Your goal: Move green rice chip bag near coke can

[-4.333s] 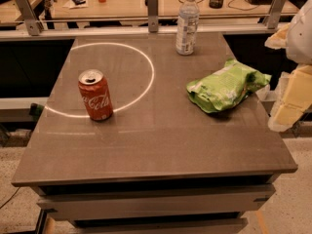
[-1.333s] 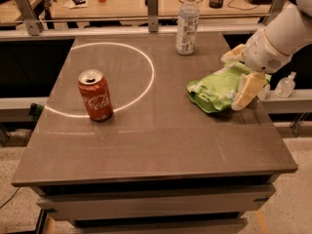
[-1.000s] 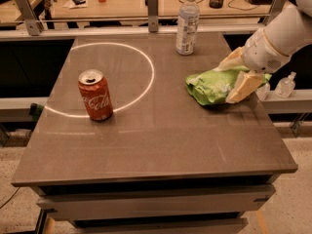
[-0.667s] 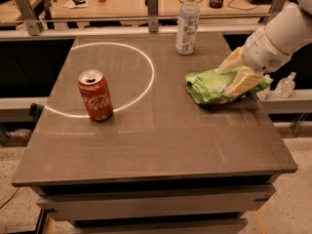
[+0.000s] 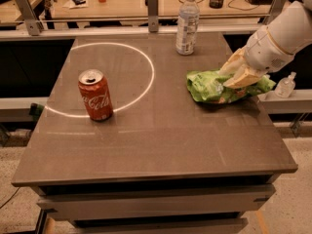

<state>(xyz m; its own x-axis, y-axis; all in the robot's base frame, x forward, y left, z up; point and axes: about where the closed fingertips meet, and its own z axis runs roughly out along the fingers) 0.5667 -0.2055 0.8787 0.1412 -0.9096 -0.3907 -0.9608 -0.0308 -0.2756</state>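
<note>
The green rice chip bag (image 5: 208, 87) lies crumpled on the right side of the table (image 5: 161, 140). My gripper (image 5: 234, 75) comes in from the right, its cream fingers (image 5: 242, 76) closed on the bag's right-hand part, with the bag still resting on the tabletop. The red coke can (image 5: 95, 95) stands upright on the left side of the table, well apart from the bag, on the edge of a ring of light.
A clear plastic bottle with a white cap (image 5: 187, 23) stands at the table's back edge, just behind the bag. A small clear bottle (image 5: 284, 85) sits on a ledge off the right side. A desk with clutter runs behind.
My gripper has settled onto the bag and closed on its right part. The bag has bunched up. The can and the bottle have not moved.
</note>
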